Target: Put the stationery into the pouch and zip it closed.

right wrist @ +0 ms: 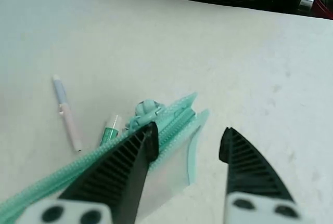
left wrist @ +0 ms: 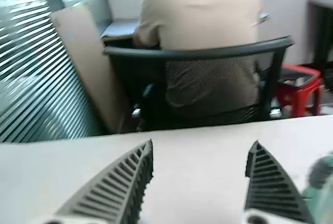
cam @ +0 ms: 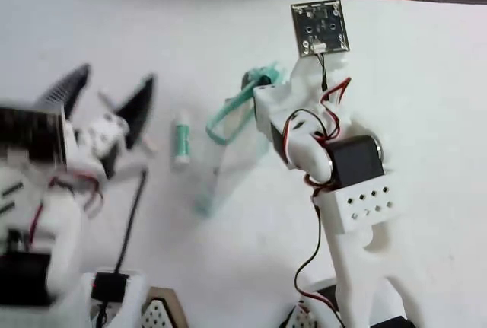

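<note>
- Right gripper (right wrist: 190, 133), jaws open and empty, hovers over the zipper end of the pouch (right wrist: 177, 117).
- Left gripper (left wrist: 202, 148) gapes empty; the green tube (cam: 181, 138) lies between both grippers.

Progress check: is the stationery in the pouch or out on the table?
Out. The pen and the green-white stick lie on the table beside the pouch, not inside it.

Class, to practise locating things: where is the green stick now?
High view: the green stick lies on the table between the left gripper and the pouch.
</note>
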### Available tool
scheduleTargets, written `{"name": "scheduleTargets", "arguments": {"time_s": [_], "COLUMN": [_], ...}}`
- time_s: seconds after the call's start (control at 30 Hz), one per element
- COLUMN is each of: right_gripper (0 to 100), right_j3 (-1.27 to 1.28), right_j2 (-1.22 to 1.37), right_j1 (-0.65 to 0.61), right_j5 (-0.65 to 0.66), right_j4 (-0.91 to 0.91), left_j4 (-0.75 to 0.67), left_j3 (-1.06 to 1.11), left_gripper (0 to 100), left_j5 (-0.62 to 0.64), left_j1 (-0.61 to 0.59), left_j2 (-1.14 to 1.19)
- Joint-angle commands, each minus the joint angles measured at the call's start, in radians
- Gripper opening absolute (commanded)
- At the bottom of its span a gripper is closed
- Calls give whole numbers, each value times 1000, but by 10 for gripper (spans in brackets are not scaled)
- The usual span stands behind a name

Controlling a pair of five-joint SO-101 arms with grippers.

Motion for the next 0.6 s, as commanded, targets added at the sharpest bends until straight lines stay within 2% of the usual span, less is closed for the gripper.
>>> {"name": "scheduleTargets", "arguments": {"time_s": [0.0,0.13,0.37,0.57], "right_gripper": [198,198,198,198], "right_j3": [78,78,78,78], "right_j2": [19,19,24,24], "right_j1": [-13,-13,-13,-13], "right_j5": [14,14,14,14], "right_j4": [8,8,7,7], "left_j4": [-52,-103,0,9], "left_j3": [2,-60,-348,-563], "left_gripper": [279,278,278,278], "left_j5": [-14,11,350,477], "left_j1": [-140,-208,-278,-278], "left_j2": [239,590,1090,1422]}}
